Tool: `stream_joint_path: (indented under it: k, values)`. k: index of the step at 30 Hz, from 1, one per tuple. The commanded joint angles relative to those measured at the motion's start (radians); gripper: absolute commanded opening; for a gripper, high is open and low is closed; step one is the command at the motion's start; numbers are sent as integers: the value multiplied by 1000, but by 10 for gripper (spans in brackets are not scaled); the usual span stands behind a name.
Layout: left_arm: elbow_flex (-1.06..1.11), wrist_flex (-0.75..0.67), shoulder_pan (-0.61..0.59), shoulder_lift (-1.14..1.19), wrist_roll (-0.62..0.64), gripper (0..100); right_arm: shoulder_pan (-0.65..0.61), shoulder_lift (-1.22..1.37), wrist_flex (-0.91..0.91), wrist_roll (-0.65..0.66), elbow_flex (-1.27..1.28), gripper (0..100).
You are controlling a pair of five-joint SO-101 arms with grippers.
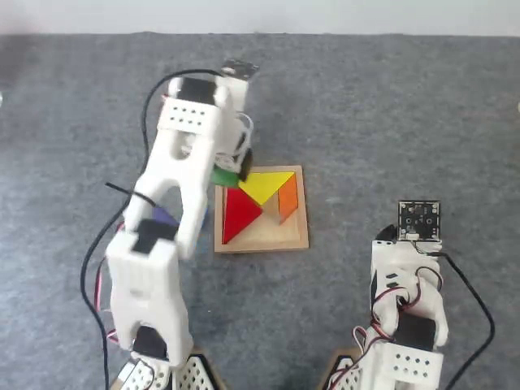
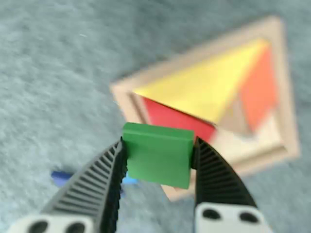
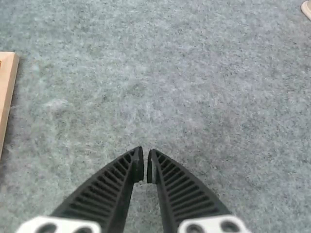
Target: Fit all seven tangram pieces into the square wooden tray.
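Note:
The square wooden tray (image 1: 301, 240) lies mid-table and holds a red triangle (image 1: 237, 214), a yellow triangle (image 1: 266, 186) and an orange piece (image 1: 288, 198). My left gripper (image 2: 158, 155) is shut on a green square piece (image 2: 158, 154), held just above the tray's corner (image 2: 127, 95) beside the red triangle (image 2: 170, 118). In the high view the green piece (image 1: 223, 175) peeks out under the left arm at the tray's far-left corner. A blue piece (image 2: 62, 177) lies on the carpet below it. My right gripper (image 3: 145, 167) is shut on nothing, over bare carpet right of the tray (image 3: 6, 92).
Grey carpet (image 1: 382, 122) covers the table. A purple-blue piece (image 1: 165, 216) lies left of the tray, partly hidden by the left arm. The right arm (image 1: 410, 301) is parked at the front right.

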Motion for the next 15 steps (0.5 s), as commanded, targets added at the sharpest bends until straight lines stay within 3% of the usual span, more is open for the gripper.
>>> stream_joint_path:
  k: [1,6,11,15]
  values:
    - [213,-60,75,-192,-15,119,8,-16,-2,9,17,32]
    - [487,-253,169,-218,-44,119,10,-16,-2,9,17,32]
    - [576,-287,256,-219,-44,119,10,-16,-2,9,17,32]
    - [590,-334,259,-218,-43,120,10,-16,-4,9,17,32]
